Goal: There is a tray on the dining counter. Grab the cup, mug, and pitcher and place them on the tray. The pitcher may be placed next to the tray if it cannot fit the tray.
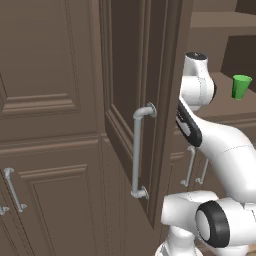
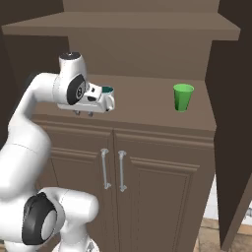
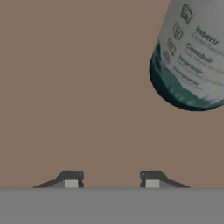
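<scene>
Brown cabinet shelf (image 2: 147, 106), centre frame, bearing green cup (image 2: 183, 97) at right and mug (image 3: 192, 52) upper right in hand view. Gripper (image 3: 111, 179) parted, holding nothing.

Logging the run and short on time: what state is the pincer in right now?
Pincer: open, holding nothing; both fingertips stand apart over bare brown shelf, with the small teal-and-white mug off to one side, untouched.

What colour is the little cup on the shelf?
Bright green. The cup shows best in the right base view.
</scene>
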